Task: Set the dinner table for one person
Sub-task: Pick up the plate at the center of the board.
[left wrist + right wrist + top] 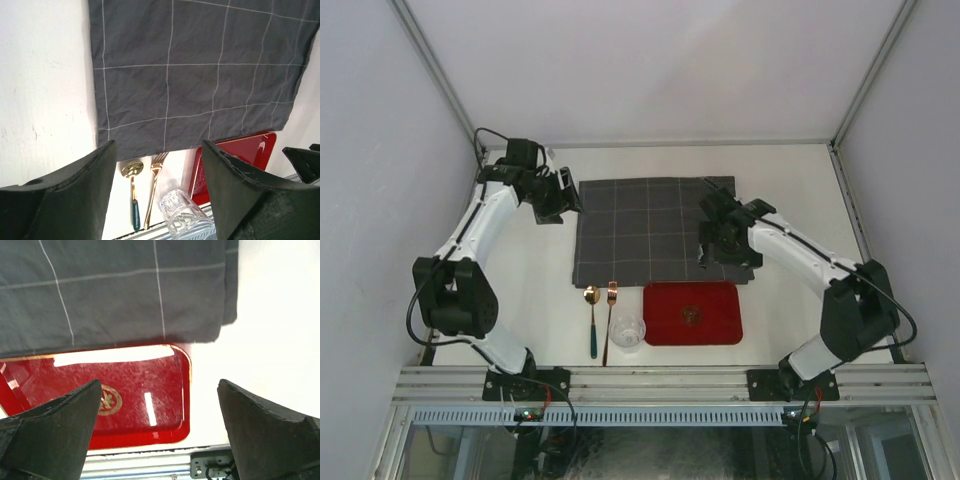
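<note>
On the off-white dinner table (540, 285) lies a dark grey checked cloth (650, 230), spread flat. Along its near edge sit a gold spoon (591, 318) with a green handle, a gold fork (610, 312), a clear glass (627, 331) and a red tray (692, 313). My left gripper (562, 207) hovers over the cloth's far left corner, open, nothing between its fingers. My right gripper (715, 243) hangs over the cloth's right side, open and empty. The left wrist view shows cloth (200, 75), spoon (132, 172), fork (156, 170), glass (182, 212) and tray (250, 147) beyond the left gripper (159, 145).
An aluminium rail (660, 380) runs along the table's near edge between the arm bases. White walls close in the left, right and back. In the right wrist view, cloth (115, 290), tray (140, 400) and bare tabletop (280, 315) lie under the right gripper (160, 384).
</note>
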`<control>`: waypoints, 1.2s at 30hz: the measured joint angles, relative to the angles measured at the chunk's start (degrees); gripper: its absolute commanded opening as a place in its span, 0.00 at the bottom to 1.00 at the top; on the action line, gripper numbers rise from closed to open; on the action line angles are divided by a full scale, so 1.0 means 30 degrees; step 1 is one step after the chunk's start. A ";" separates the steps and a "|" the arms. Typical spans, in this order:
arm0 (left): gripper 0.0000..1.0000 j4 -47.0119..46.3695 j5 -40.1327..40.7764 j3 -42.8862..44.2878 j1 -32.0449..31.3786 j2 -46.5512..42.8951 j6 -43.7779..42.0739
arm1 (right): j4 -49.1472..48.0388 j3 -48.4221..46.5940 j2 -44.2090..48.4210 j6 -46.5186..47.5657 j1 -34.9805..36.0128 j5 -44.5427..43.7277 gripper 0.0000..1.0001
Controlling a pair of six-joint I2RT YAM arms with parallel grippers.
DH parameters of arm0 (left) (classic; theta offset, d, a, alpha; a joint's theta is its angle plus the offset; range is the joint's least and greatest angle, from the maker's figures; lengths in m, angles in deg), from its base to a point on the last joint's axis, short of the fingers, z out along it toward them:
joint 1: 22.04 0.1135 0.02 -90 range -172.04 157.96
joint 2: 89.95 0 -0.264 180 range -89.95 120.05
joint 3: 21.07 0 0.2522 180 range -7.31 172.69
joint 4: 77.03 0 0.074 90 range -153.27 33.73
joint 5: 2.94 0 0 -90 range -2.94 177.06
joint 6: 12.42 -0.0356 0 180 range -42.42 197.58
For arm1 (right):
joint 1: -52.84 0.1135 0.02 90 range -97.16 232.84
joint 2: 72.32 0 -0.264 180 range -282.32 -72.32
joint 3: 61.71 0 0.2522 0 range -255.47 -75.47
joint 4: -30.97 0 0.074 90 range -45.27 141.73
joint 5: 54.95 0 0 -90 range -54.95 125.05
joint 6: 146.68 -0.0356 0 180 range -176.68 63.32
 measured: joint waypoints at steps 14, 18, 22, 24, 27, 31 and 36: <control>0.70 -0.1064 0.0153 -0.4357 -0.2878 -0.3315 -0.0015 | -0.0087 0.5042 0.5027 -0.1195 -0.0015 0.0517 0.97; 0.70 -0.1282 0.0175 -0.5479 -0.3089 -0.4284 -0.0007 | -0.0393 0.6346 0.5362 -0.1413 0.0000 0.0882 0.92; 0.69 -0.1472 0.0321 -0.5894 -0.3045 -0.5115 -0.0015 | -0.0947 0.7774 0.5515 -0.1763 0.0233 0.1253 0.83; 0.69 -0.1537 0.0328 -0.5909 -0.3045 -0.5326 -0.0015 | -0.1188 0.8313 0.5508 -0.1960 0.0401 0.1406 0.81; 0.69 -0.1683 0.0350 -0.5960 -0.3045 -0.5464 -0.0015 | -0.1574 0.8867 0.5508 -0.2259 0.0634 0.1508 0.73; 0.63 -0.1741 0.0379 -0.6200 -0.3060 -0.5523 -0.0015 | -0.2011 0.9267 0.5508 -0.2419 0.0780 0.1588 0.58; 0.54 -0.1719 0.0532 -0.6215 -0.3082 -0.5654 -0.0015 | -0.2455 0.9311 0.5486 -0.2623 0.0933 0.1588 0.51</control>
